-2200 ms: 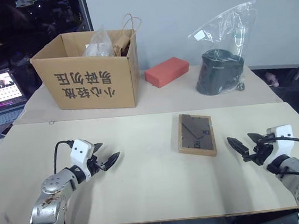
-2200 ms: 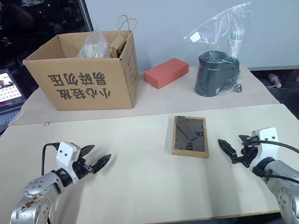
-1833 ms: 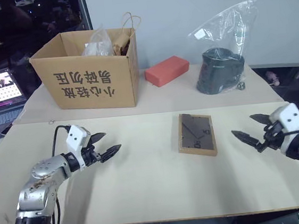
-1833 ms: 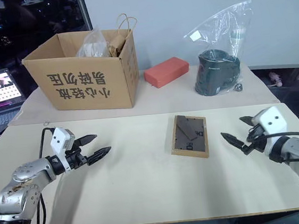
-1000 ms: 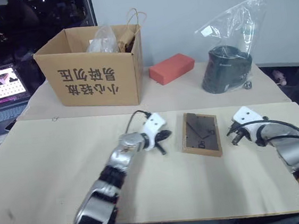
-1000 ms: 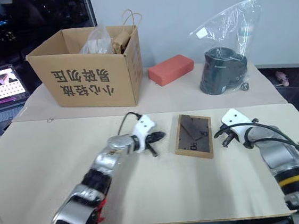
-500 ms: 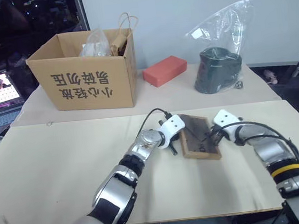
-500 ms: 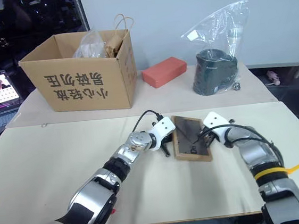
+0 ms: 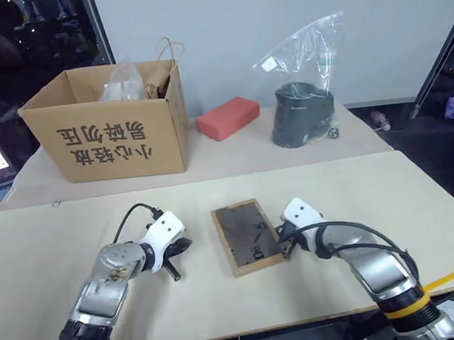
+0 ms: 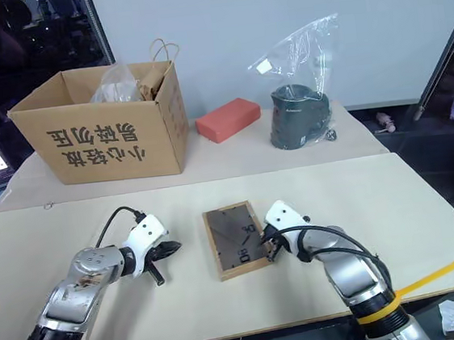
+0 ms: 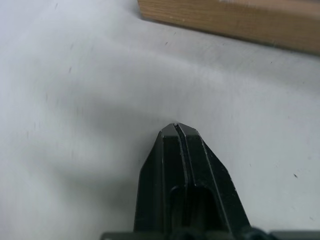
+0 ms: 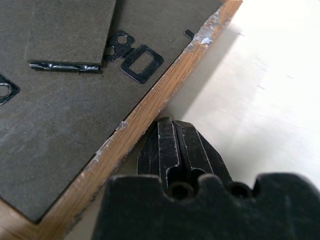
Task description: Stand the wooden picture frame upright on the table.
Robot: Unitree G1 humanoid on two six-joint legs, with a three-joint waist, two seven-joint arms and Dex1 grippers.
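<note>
Left eye: wooden picture frame [image 9: 248,237] flat, back panel up, mid table [image 9: 321,290]; left gripper [image 9: 174,257] off to its left, clear of it; right gripper [image 9: 285,243] at its right edge. Left wrist: fingers [image 11: 192,165] pressed together over bare tabletop, frame edge just beyond. Right wrist: fingers [image 12: 185,150] closed on nothing, tips against the frame's light-wood rim.

Head cameras overlook the table [image 9: 71,235]; wrist cameras sit close above it.
</note>
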